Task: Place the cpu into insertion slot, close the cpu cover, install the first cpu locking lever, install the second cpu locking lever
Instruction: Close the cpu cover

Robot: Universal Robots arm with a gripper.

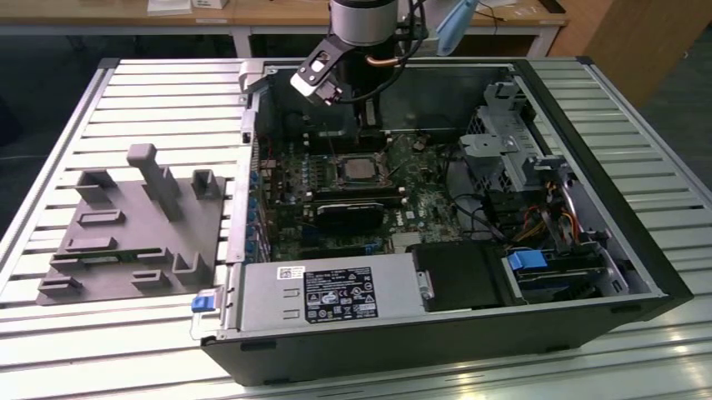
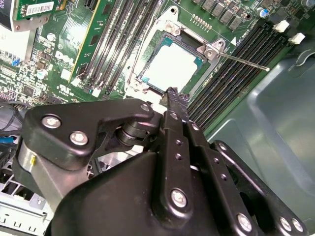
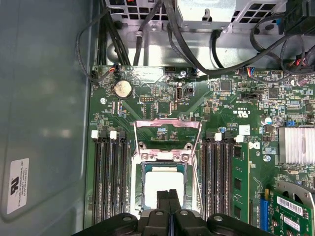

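The cpu (image 3: 162, 183) sits flat in the slot (image 2: 141, 74), silvery top up, its edges square to the black socket walls. The slot is in the middle of the board (image 3: 147, 105), inside the open case (image 1: 629, 225) on the slatted counter (image 1: 133, 92). So step 1 of 4 looks done.

The jaws are pressed together with no gap and nothing held between them. In both wrist views their tips hang just over the near edge of the cpu. Whether they touch it I cannot tell.

The cover (image 3: 167, 124) appears to be up. A thin silvery frame rises at the far end of the slot, beyond the 2 screws, and green board shows through its window. The teal rim of the cpu and the black border of the socket lie bare rather than under metal. I judge the cover not yet closed, though the angle leaves some doubt.

1 lever (image 2: 243, 62) juts out as a thin rod from the corner of the socket and crosses over the memory slots (image 2: 236, 86). It is clear of any catch that I can see, so it looks unlatched. The other lever I cannot pick out with confidence. In the first wrist view thin lines run along both sides of the slot, but they are too fine to name.

By my reading 3 steps are left: the cover down, then the 2 levers locked.
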